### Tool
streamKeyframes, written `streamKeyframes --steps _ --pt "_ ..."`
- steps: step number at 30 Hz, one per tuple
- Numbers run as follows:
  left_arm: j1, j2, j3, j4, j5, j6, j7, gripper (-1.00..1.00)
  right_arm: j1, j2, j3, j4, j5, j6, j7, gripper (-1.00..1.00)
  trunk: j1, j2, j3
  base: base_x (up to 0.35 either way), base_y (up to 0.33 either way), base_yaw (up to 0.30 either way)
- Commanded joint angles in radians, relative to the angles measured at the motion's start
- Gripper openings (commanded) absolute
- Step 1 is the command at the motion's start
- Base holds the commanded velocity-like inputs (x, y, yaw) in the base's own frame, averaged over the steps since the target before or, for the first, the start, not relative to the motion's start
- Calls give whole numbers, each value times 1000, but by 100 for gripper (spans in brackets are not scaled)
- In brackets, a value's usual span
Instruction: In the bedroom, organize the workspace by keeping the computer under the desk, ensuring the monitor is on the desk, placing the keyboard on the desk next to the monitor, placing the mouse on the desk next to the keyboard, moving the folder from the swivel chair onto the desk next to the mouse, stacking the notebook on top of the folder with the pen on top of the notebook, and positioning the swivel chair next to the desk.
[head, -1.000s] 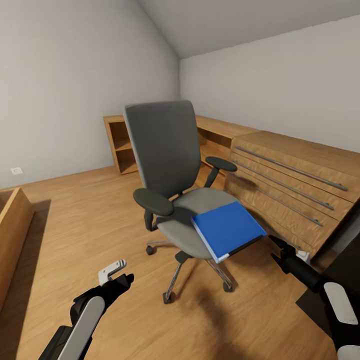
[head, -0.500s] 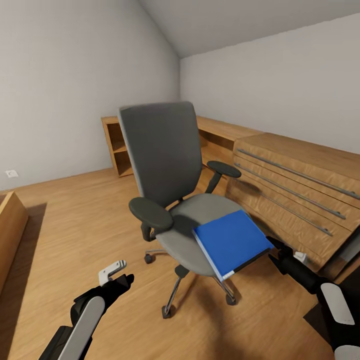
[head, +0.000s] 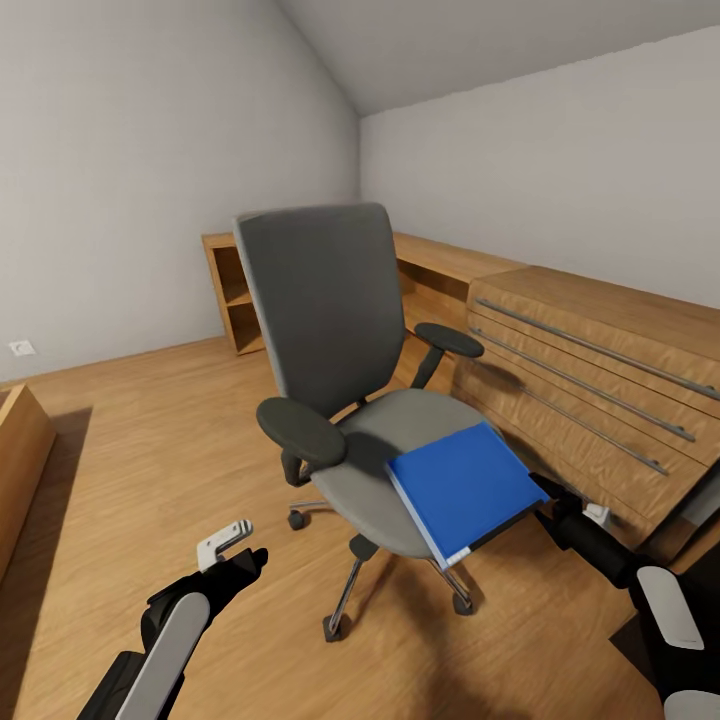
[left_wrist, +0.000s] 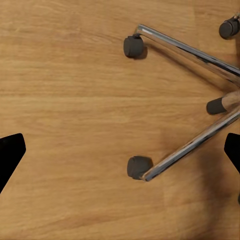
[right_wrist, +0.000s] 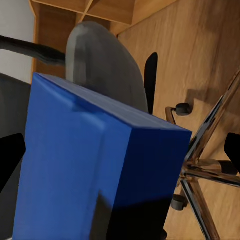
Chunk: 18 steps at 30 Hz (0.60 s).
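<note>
The blue folder (head: 462, 488) lay on the seat of the grey swivel chair (head: 340, 340), in the middle of the head view. One corner of the folder hung out over the front edge of the seat. So the job of moving it to the desk was not done yet.

The right pincer (head: 548, 497) was at the lower right of the head view, just beside the folder's near corner. In the right wrist view the blue folder (right_wrist: 95, 165) looked very big and close, and a dark finger tip (right_wrist: 10, 155) showed at each side edge, wide apart. It was spread wide and held nothing.

The left pincer (head: 240, 545) hung low at the lower left of the head view, over the oak floor (head: 130, 450). In the left wrist view its dark tips also sat far apart at the side edges, with the chair's shiny legs and castors (left_wrist: 137, 167) on the floor below. It held nothing.

Low oak cabinets (head: 590, 380) stood along the wall at the right. I think almost all the tidying was left to do, and taking hold of the folder looked like the next job.
</note>
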Motion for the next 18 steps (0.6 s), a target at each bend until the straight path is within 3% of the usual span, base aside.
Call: streamKeyframes --steps 1,18 --pt "-1 1 -2 -1 9 0 10 100 -1 1 -3 2 1 6 3 100 0 0 -1 1 0 0" --pt "0 1 -2 -1 10 0 10 100 -1 3 17 38 4 6 3 100 0 0 -1 0 0 0"
